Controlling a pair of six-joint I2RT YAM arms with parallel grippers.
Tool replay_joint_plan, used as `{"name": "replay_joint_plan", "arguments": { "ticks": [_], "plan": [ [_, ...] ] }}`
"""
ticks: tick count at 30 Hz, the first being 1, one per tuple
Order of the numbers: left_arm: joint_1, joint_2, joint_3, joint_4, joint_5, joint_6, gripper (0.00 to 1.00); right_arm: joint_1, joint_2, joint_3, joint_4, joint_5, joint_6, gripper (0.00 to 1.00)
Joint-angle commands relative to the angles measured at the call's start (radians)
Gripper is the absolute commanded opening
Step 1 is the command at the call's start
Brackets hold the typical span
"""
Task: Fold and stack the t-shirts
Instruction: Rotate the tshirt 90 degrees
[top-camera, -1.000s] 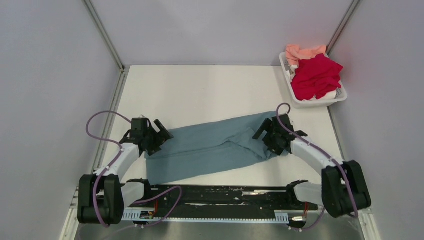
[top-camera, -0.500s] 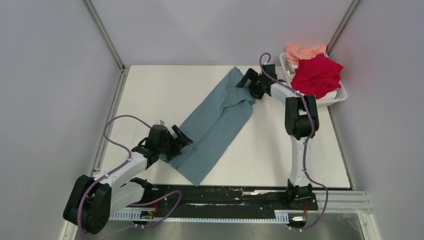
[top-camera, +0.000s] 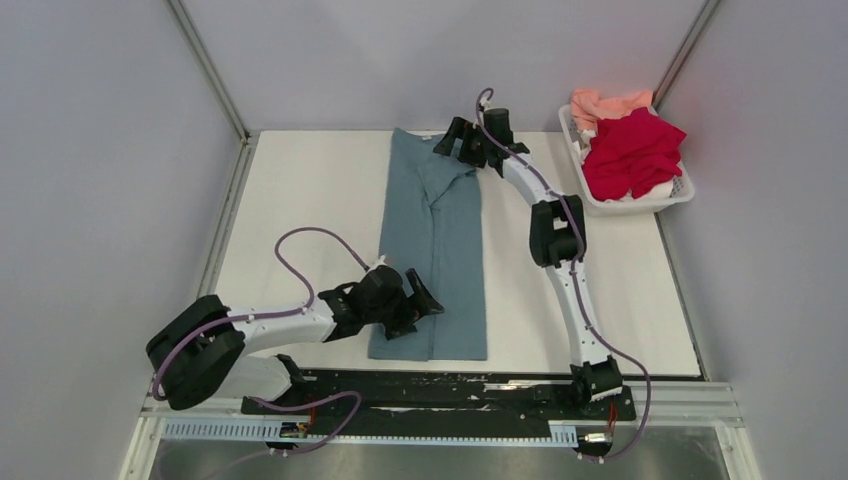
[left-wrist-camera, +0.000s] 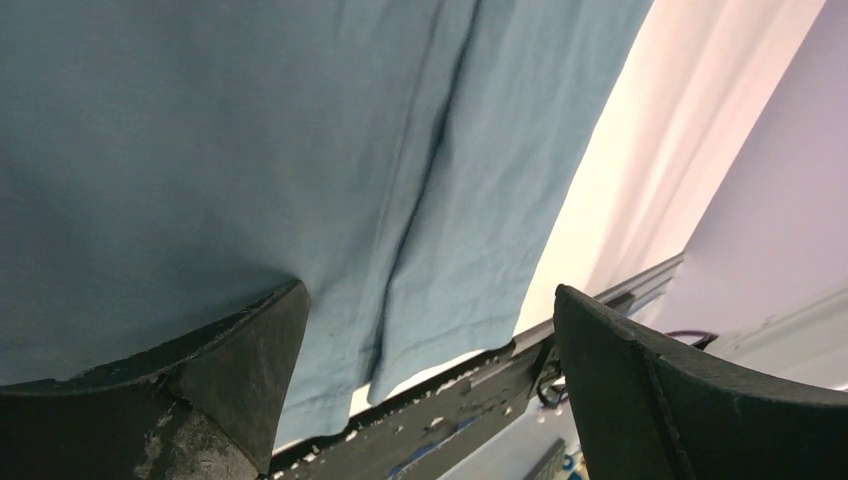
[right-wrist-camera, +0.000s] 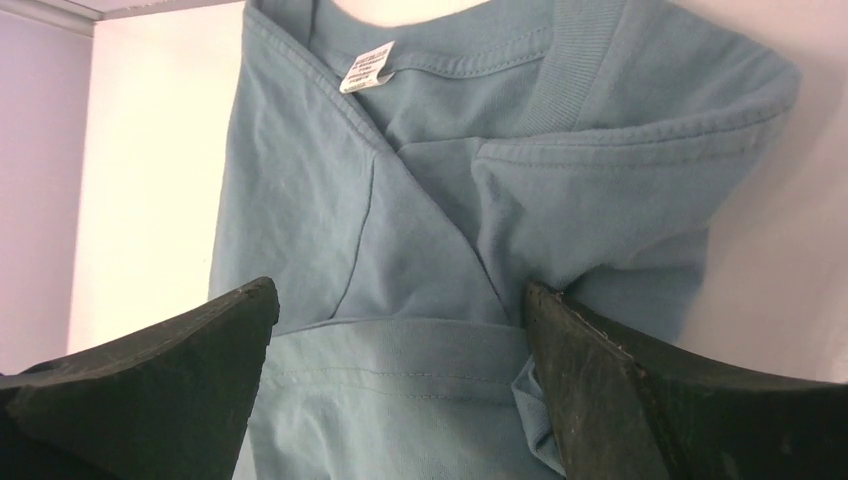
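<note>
The teal-blue t-shirt (top-camera: 445, 240) lies flat as a long narrow strip, running from the table's back edge to its front edge. My right gripper (top-camera: 455, 143) is at the far end, open, its jaws wide over the folded sleeve and collar (right-wrist-camera: 430, 240). The white tag (right-wrist-camera: 367, 67) shows at the neck. My left gripper (top-camera: 422, 300) is open over the near end, jaws wide above the cloth (left-wrist-camera: 200, 150) by the hem. The crimson red t-shirt (top-camera: 630, 150) and the salmon-pink t-shirt (top-camera: 605, 103) lie heaped in the basket.
The white slotted basket (top-camera: 640, 205) stands at the back right corner. The black rail (top-camera: 450, 385) with the arm bases runs along the near edge, just past the shirt's hem. Grey walls close in the table at the left, back and right.
The teal shirt has swung from lying across the table to lying lengthwise. My right arm reached out to the back edge; my left arm moved right and nearer, to the hem.
</note>
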Motion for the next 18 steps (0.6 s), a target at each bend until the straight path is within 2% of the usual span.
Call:
{"name": "replay_joint_plan", "arguments": {
  "ticks": [1,6,8,9,12,13,15,18],
  "plan": [
    [-0.094,-0.014,0.092,-0.168,-0.109,0.049,1.00,0.024,-0.051,0.035,0.005,0.180,-0.104,1.00],
    [-0.121,-0.150,0.151,-0.254,-0.191,0.166,1.00,0.026,-0.270,-0.015,0.010,0.384,-0.303,1.00],
    [-0.122,-0.207,0.179,-0.312,-0.231,0.235,1.00,0.025,-0.386,-0.101,0.009,0.486,-0.386,1.00],
    [-0.122,-0.234,0.203,-0.391,-0.257,0.267,1.00,0.026,-0.468,-0.168,0.008,0.511,-0.408,1.00],
    [-0.112,-0.272,0.243,-0.584,-0.399,0.308,1.00,0.031,-0.702,-0.426,-0.024,0.471,-0.394,1.00],
    [-0.103,-0.279,0.250,-0.665,-0.407,0.321,1.00,0.038,-0.792,-0.542,-0.023,0.479,-0.362,1.00],
    [-0.073,-0.310,0.231,-0.740,-0.404,0.355,1.00,0.046,-0.953,-0.775,-0.026,0.470,-0.277,1.00],
    [-0.021,-0.390,0.155,-0.737,-0.320,0.407,1.00,0.067,-1.175,-1.126,-0.041,0.375,-0.153,1.00]
  ]
}}
